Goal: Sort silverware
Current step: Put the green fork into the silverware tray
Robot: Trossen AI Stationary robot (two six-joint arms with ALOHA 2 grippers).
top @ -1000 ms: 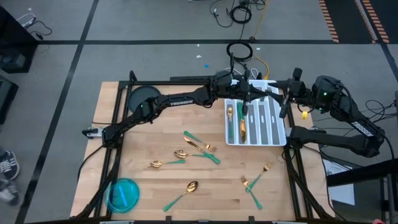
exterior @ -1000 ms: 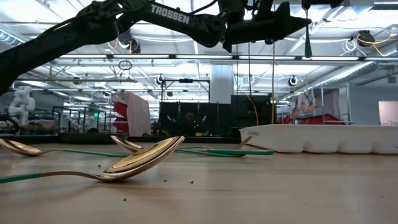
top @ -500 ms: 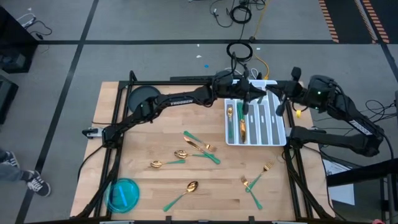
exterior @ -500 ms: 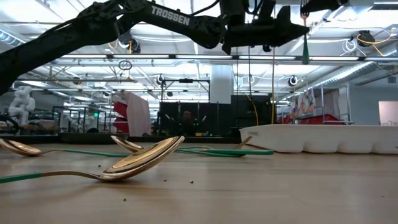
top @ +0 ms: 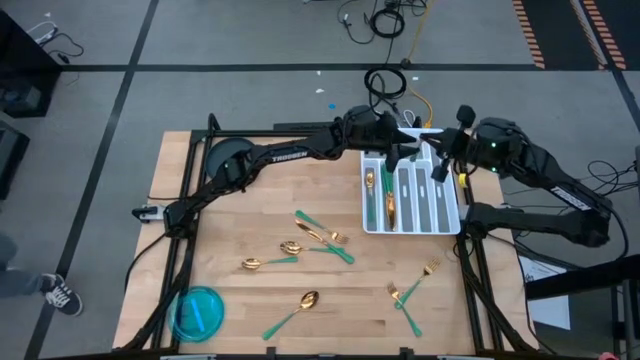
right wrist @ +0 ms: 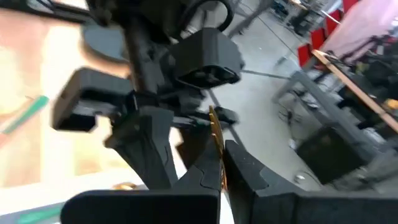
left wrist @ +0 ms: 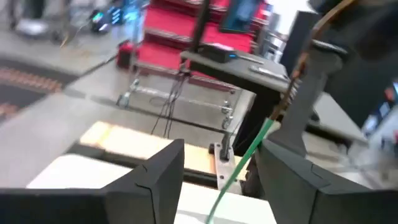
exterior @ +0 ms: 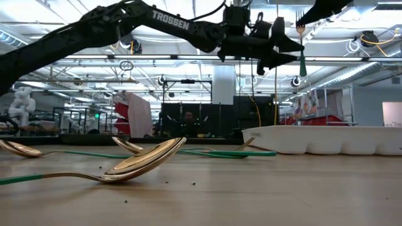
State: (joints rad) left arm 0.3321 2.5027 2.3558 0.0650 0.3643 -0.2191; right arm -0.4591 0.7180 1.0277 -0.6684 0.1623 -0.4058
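Observation:
A piece of silverware with a gold head (exterior: pixel 301 28) and a slim green handle (exterior: pixel 302 61) hangs high above the white divided tray (top: pixel 452 215). My right gripper (right wrist: pixel 219 155) is shut on it. My left gripper (left wrist: pixel 221 154) stands open beside it, and the green handle (left wrist: pixel 239 174) passes between its fingers, apparently without touching them. Several more pieces (top: pixel 322 235) lie loose on the wooden table. Two pieces (top: pixel 388 205) lie in the tray's left compartments. My right gripper pinches the piece's gold head end (right wrist: pixel 214 129) between its two fingers. It comes at the piece from the table's right side, high above the tray. The piece hangs upright below the hold, green handle down, clear of the tray and the table.
A blue round dish (top: pixel 197 312) sits at the table's near left corner, and a dark round base (top: pixel 228 158) at the far left. Loose spoons (exterior: pixel 144 162) lie close to the low camera. The tray (exterior: pixel 326 139) stands at the far right.
My left gripper has opened and let go of the hanging piece, its fingers now apart on either side of the green handle. My right gripper has moved toward the table's left, up to the left gripper. The piece has shifted slightly left and still hangs upright.

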